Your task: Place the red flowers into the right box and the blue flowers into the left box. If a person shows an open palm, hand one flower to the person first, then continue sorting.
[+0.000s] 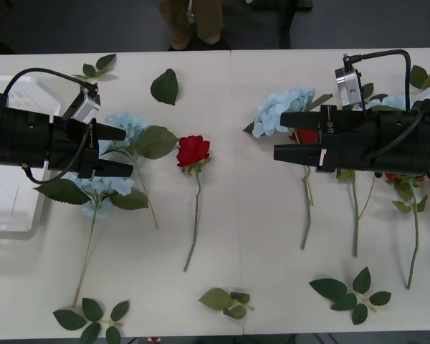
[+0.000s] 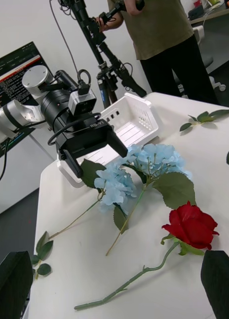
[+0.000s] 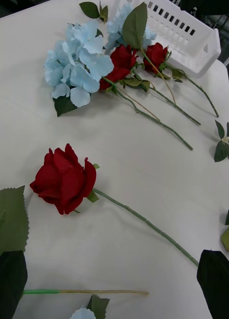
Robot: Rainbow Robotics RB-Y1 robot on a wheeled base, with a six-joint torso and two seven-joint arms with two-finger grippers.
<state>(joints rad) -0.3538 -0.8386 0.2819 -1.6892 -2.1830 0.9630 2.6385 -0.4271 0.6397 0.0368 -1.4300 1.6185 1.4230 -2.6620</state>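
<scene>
A single red flower (image 1: 193,150) (image 3: 64,179) (image 2: 191,227) lies mid-table between both arms. Two blue flowers (image 1: 129,125) (image 1: 100,190) lie at the left, and my left gripper (image 1: 118,150) (image 2: 97,154) hovers open just above them, holding nothing. The left box (image 1: 7,208) (image 2: 134,119) sits beside that arm. At the right, my right gripper (image 1: 287,136) hangs open and empty over a bunch of blue flowers (image 1: 279,107) (image 3: 79,60) and red roses (image 3: 119,62) (image 1: 398,177). The right box (image 3: 189,35) stands just past that bunch.
Loose green leaf sprigs lie near the front edge (image 1: 347,290) (image 1: 226,301) (image 1: 93,319), and a single leaf (image 1: 165,86) lies near the back. A person (image 2: 159,30) stands beyond the far edge, hands on a tripod.
</scene>
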